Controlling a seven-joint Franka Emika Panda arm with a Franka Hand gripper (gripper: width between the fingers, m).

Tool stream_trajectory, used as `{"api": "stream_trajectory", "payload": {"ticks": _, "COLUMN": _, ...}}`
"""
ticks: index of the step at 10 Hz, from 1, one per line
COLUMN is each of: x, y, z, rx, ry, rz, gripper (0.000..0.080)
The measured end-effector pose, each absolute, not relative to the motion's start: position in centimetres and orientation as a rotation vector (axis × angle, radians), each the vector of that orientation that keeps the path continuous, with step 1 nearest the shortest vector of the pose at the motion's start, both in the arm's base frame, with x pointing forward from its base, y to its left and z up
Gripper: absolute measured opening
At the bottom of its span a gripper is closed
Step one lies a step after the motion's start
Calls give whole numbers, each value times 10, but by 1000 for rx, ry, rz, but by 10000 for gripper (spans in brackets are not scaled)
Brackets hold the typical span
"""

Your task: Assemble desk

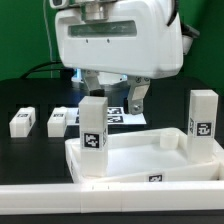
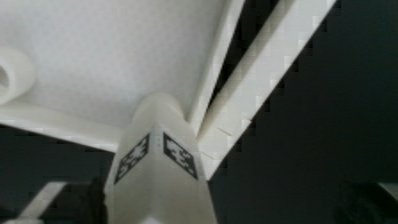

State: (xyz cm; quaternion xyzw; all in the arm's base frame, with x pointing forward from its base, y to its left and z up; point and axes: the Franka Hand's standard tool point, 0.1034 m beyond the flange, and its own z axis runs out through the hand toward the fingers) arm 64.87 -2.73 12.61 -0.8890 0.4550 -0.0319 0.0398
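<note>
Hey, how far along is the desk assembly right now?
About halfway, it seems. Done: the near leg and the far leg stand upright at corners of the tabletop; how firmly they are seated is unclear. In hand: nothing; the tool hangs open by the near leg. Left: a loose leg and a second loose leg lie on the table.

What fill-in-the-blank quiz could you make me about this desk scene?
1. The number of legs standing upright on the tabletop is ___.
2. The number of loose legs lying on the table is ___.
3. The table's colour is ___.
Missing words: two; two; black.
</note>
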Motion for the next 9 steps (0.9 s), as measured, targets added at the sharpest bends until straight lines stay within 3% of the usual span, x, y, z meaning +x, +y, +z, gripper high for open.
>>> {"api": "stream_trajectory", "payload": {"ticks": 4, "x": 631, "y": -48, "z": 114, "rx": -2985, "ry": 792, "rz": -127, "gripper": 649}}
{"api": "stream_trajectory", "payload": {"ticks": 9, "x": 628, "y": -47, "z": 108, "rx": -3010, "ry": 715, "rz": -142, "gripper": 649}}
